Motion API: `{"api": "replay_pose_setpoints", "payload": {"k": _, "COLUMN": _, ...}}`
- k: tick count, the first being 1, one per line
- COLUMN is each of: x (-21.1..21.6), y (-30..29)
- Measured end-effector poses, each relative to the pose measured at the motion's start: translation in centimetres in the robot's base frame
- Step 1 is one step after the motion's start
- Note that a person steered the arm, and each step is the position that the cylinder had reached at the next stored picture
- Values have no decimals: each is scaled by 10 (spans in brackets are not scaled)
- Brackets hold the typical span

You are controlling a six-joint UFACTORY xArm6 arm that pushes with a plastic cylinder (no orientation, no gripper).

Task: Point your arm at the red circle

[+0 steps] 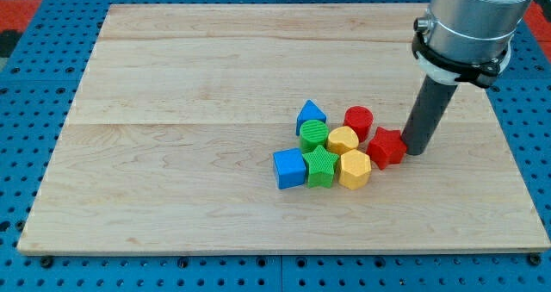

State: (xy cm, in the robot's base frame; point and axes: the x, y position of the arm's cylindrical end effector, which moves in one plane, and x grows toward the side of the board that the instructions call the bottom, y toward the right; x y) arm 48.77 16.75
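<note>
The red circle [358, 120] is a short red cylinder at the top right of a tight cluster of blocks on the wooden board [172, 111]. My tip [417, 151] rests on the board right of the cluster, touching or nearly touching the red star [386, 147]. The red circle lies up and to the left of my tip, about a block's width away. The rod rises from the tip to the grey arm [469, 16] at the view's top right.
The cluster also holds a blue triangle [311, 114], a green circle [313, 134], a yellow heart-like block [343, 140], a yellow hexagon [354, 169], a green star [321, 166] and a blue cube [290, 168]. Blue pegboard surrounds the board.
</note>
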Motion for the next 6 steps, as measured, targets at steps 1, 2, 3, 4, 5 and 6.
{"api": "replay_pose_setpoints", "payload": {"k": 1, "x": 0, "y": -10}}
{"api": "replay_pose_setpoints", "payload": {"k": 2, "x": 0, "y": -19}}
{"api": "replay_pose_setpoints", "payload": {"k": 3, "x": 0, "y": -4}}
{"api": "replay_pose_setpoints", "payload": {"k": 4, "x": -1, "y": 41}}
{"api": "replay_pose_setpoints", "payload": {"k": 5, "x": -55, "y": 37}}
{"api": "replay_pose_setpoints", "payload": {"k": 6, "x": -68, "y": -19}}
